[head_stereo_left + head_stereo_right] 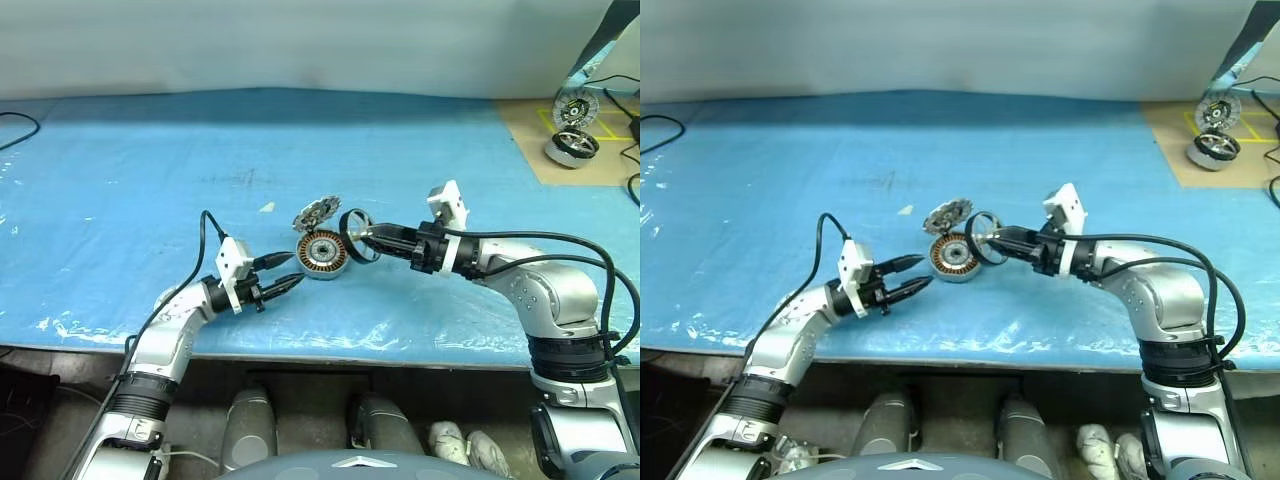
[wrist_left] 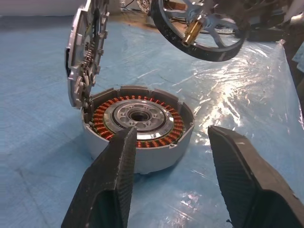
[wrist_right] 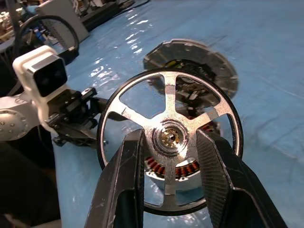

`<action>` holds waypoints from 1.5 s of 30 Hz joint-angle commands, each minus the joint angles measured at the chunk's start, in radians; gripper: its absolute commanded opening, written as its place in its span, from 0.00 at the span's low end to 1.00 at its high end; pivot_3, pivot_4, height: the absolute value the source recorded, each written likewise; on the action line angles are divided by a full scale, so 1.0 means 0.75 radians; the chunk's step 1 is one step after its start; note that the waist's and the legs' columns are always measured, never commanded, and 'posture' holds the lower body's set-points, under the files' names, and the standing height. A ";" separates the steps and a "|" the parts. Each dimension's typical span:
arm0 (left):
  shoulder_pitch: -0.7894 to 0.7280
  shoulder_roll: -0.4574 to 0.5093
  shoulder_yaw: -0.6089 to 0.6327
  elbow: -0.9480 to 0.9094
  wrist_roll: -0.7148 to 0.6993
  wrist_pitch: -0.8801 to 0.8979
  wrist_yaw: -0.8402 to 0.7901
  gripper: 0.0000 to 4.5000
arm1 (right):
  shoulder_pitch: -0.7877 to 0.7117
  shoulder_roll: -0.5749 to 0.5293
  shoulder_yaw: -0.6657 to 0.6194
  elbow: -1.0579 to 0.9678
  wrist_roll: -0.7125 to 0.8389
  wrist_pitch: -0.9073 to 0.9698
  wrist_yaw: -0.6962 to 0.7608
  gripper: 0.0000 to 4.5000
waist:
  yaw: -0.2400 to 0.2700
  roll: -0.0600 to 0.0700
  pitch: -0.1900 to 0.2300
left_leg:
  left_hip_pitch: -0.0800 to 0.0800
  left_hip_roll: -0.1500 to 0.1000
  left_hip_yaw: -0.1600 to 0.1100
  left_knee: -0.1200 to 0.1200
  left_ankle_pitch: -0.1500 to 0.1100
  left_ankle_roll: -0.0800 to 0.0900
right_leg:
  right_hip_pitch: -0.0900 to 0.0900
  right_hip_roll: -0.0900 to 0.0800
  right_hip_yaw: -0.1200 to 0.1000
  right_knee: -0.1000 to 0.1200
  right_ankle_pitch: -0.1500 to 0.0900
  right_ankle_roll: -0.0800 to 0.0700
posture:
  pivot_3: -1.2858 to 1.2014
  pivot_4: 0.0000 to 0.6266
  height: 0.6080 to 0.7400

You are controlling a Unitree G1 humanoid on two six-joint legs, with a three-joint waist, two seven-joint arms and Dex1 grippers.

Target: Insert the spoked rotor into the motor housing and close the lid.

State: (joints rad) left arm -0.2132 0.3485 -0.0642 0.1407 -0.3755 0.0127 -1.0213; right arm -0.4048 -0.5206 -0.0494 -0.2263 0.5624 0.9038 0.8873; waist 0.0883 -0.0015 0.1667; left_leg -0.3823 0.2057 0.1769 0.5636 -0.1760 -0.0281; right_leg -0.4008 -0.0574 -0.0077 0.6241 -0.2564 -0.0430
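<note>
Near the middle of the blue-covered bench [image 1: 150,170], toward its front edge, the motor housing [image 1: 322,254] is sitting open, its ring of copper-orange windings and silver centre hub exposed. The lid [image 1: 317,213], a toothed silver-grey disc, is standing tilted up from the housing's far rim, where it is joined to it. The right end effector [image 1: 366,237] is reaching in from the right-hand side and is clamping the spoked rotor [image 1: 357,235] at its hub, one finger [image 3: 122,185] on each side; the rotor is hanging clear of the bench, just beside and slightly above the housing's right rim, with its black rim on edge and its pale spokes facing the end effector. The left end effector [image 1: 283,273] is hovering just in front of and to the left of the housing, pointing at it, with its fingers [image 2: 110,183] standing apart and gripping nothing. At the bench's far right corner, on a brown mat [image 1: 530,140], two other round motor parts [image 1: 573,128] are lying well apart from the work.
</note>
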 commanded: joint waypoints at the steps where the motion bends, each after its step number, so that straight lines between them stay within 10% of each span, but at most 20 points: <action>1: -0.015 0.002 0.018 -0.026 -0.025 -0.011 -0.017 0.56 | -0.019 0.028 0.050 -0.047 0.029 -0.021 -0.007 0.27 | 0.002 0.000 0.000 | 0.000 0.000 0.000 0.000 0.000 0.000 | 0.000 0.000 0.000 0.000 0.000 0.000 | 0.52 0.24 1.00; 31: 0.024 0.011 0.020 -0.039 -0.020 -0.032 -0.031 0.56 | -0.194 0.120 0.285 0.347 -0.287 -0.362 -0.033 0.27 | 0.006 0.000 0.000 | -0.001 0.000 0.000 0.000 0.000 -0.001 | 0.000 0.000 -0.001 0.000 0.003 0.005 | 0.52 0.24 1.00; 39: 0.007 -0.011 0.013 -0.014 -0.009 -0.040 -0.020 0.56 | -0.204 0.113 0.272 0.278 -0.225 -0.300 0.039 0.88 | 0.005 0.000 0.000 | -0.001 0.000 0.000 0.001 0.000 0.000 | 0.000 0.000 -0.001 0.000 0.003 0.005 | 0.52 0.24 1.00; 45: 0.011 -0.017 0.013 -0.022 -0.010 -0.037 -0.013 0.56 | -0.243 0.123 0.221 0.273 -0.170 -0.272 0.043 0.88 | 0.006 0.000 0.000 | -0.001 0.000 0.000 0.001 0.000 0.000 | 0.000 0.000 -0.001 0.001 0.003 0.005 | 0.52 0.24 1.00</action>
State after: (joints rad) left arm -0.1965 0.3373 -0.0650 0.1460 -0.3721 -0.0034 -1.0318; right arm -0.5613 -0.4294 0.1557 0.0227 0.4011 0.6990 0.9146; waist 0.0927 -0.0015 0.1667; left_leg -0.3831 0.2057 0.1770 0.5644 -0.1759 -0.0283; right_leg -0.4008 -0.0575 -0.0083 0.6246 -0.2544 -0.0397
